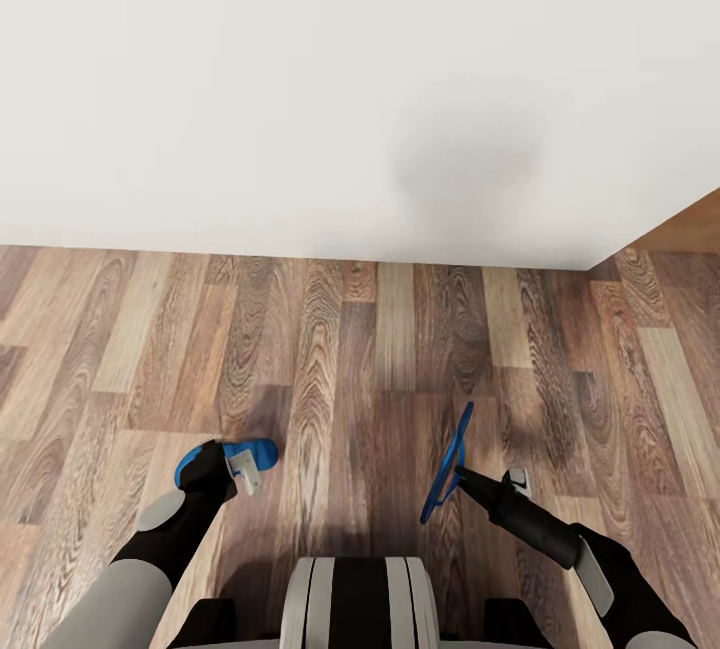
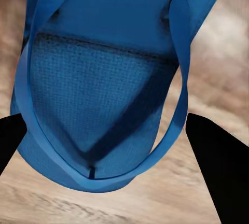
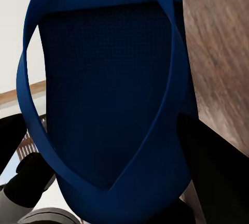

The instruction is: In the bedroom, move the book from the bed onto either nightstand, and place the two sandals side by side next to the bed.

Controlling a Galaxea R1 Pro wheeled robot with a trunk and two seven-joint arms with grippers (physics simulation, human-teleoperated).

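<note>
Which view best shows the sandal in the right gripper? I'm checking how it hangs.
The head view: the right-hand sandal is seen edge-on, tilted above the wood floor at the right gripper. The right wrist view shows its sole and strap up close. The left wrist view shows the other sandal.

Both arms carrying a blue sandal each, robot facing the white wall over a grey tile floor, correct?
Not quite: the floor is wood plank, not grey tile, as the head view shows. The rest holds: the left gripper carries a blue sandal, the right gripper carries the other sandal on edge, and the white wall is ahead.
</note>
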